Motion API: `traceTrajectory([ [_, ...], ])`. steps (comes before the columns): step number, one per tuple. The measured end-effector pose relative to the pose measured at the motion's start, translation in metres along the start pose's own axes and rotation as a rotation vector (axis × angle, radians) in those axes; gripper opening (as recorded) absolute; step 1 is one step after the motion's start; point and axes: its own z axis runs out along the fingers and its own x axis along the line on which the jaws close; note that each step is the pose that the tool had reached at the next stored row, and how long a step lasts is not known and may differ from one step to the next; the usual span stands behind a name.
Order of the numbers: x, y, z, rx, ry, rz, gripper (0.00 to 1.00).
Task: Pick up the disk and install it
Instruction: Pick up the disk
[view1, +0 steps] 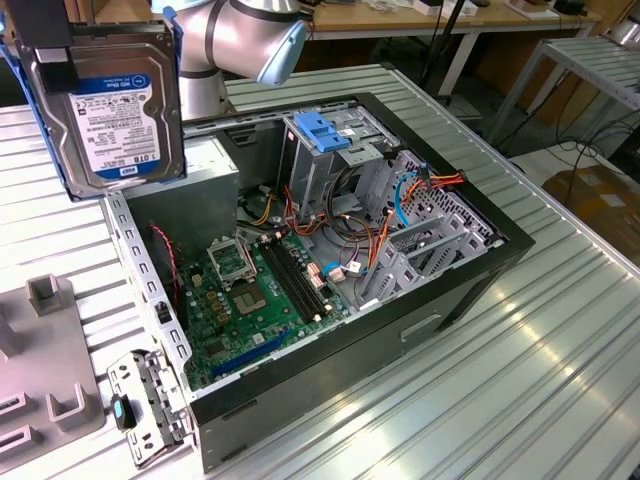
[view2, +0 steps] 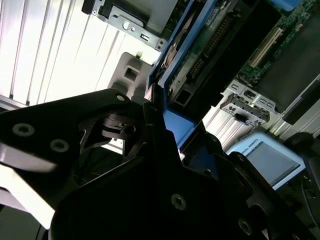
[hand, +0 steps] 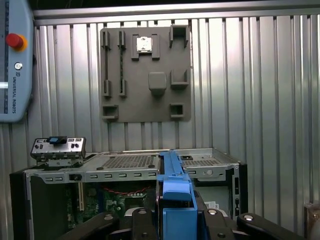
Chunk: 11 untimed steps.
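The ribbed metal table (view1: 520, 380) carries the case (view1: 400, 345), which lies on its side with the panel off. This most likely is so the arm (view1: 240, 40) can reach its inside from above. The motherboard (view1: 250, 290) fills the floor of the case, with loose cables running across it towards the drive bays.

Just beside the case, on the exterior view's left, sits a grey tray (view1: 40, 360) with moulded pockets. It looks like a staging place that holds parts in known positions for picking.

Inside the case, at its far side in the exterior view, stands the metal cage (view1: 330, 165) with a light-blue block (view1: 325, 130) on top. I judge the cage to be where the drive belongs, well apart from the load for now.

The disk (view1: 115, 110) hangs in the air above the level of the case, off to the exterior view's left of it. It is on edge, with its label towards that camera. Its blue rails run straight down from the gripper (hand: 175, 217) along its sides. Held like this, the rails probably stay free to slide into a bay.

The jaws are closed on the disk, one finger at each side of it.
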Motion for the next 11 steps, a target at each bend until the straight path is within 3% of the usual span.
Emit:
traceTrajectory([
  [11,0.0031,-0.0064,0.0003,-0.0001,0.0001,0.0,0.37],
])
